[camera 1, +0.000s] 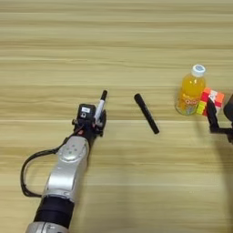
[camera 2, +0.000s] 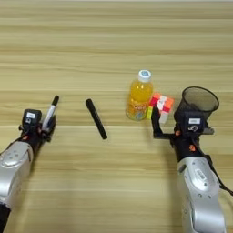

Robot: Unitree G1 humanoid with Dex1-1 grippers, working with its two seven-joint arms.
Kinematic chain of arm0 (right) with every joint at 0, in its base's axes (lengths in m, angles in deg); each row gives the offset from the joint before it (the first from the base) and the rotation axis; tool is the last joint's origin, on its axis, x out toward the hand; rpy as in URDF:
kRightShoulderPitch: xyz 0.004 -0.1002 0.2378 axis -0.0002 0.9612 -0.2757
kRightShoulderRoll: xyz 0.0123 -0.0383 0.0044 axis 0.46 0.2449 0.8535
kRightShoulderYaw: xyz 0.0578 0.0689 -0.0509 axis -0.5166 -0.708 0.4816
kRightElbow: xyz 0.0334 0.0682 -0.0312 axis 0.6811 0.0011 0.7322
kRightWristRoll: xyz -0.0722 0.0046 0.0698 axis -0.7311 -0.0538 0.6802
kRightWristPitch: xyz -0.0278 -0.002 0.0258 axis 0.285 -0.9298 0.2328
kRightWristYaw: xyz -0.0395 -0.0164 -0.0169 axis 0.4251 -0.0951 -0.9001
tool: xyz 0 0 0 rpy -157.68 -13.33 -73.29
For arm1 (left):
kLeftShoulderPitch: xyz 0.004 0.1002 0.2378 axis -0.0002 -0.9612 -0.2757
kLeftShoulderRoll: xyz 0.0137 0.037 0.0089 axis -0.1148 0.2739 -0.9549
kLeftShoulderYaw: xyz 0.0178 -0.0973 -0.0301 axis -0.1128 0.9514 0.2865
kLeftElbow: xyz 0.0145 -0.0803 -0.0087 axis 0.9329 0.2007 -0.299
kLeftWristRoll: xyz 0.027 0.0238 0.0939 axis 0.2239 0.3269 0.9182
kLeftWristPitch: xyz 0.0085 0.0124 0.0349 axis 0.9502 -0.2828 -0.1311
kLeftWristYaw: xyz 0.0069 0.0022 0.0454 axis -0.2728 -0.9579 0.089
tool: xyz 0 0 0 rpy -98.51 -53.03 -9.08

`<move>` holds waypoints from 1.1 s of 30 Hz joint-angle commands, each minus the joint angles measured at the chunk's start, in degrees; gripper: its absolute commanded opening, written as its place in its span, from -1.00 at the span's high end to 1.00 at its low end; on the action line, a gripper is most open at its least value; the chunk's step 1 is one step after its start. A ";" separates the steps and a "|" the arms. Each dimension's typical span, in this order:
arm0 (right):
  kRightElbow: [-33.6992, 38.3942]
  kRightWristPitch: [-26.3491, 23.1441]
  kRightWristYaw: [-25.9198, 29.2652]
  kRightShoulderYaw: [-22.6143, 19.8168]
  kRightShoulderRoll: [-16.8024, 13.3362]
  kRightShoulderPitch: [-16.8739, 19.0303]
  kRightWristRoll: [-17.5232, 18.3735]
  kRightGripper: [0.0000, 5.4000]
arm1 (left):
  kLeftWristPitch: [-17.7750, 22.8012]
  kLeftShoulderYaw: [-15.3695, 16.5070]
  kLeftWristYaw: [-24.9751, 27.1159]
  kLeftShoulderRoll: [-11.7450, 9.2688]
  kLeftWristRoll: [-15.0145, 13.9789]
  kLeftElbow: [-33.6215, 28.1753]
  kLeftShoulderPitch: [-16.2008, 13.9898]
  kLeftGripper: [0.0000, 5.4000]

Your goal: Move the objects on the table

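Table [camera 2: 113, 41] fills the frame. Right end effector [camera 2: 182, 119], lower right, spreads wide around the cup [camera 2: 199, 100], probably for lifting. Bottle [camera 2: 138, 96] and cube [camera 2: 160, 107] sit center-right, black marker [camera 2: 96, 119] mid-frame. Left end effector [camera 1: 97, 119] pinches the white marker [camera 1: 100, 105].

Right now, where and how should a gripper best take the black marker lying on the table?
Probably at the middle of the black marker, coming straight down from above. It lies flat and diagonal on the table, apart from everything else, so the fingers should close across its thin barrel, turned square to its length.
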 commanded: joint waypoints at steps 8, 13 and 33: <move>-1.13 0.31 -0.08 0.12 0.17 -1.01 -0.26 -1.00 | -3.07 1.62 3.53 0.03 -3.17 -2.37 -1.31 -0.48; -1.18 0.32 -0.13 0.11 0.21 -0.99 -0.27 -1.00 | -5.42 1.08 5.27 0.22 -3.34 -3.48 -1.85 -0.64; -2.32 2.68 0.13 1.57 0.03 -1.30 -2.59 -1.00 | -18.07 8.46 1.85 -1.62 -4.55 -0.45 0.19 -0.99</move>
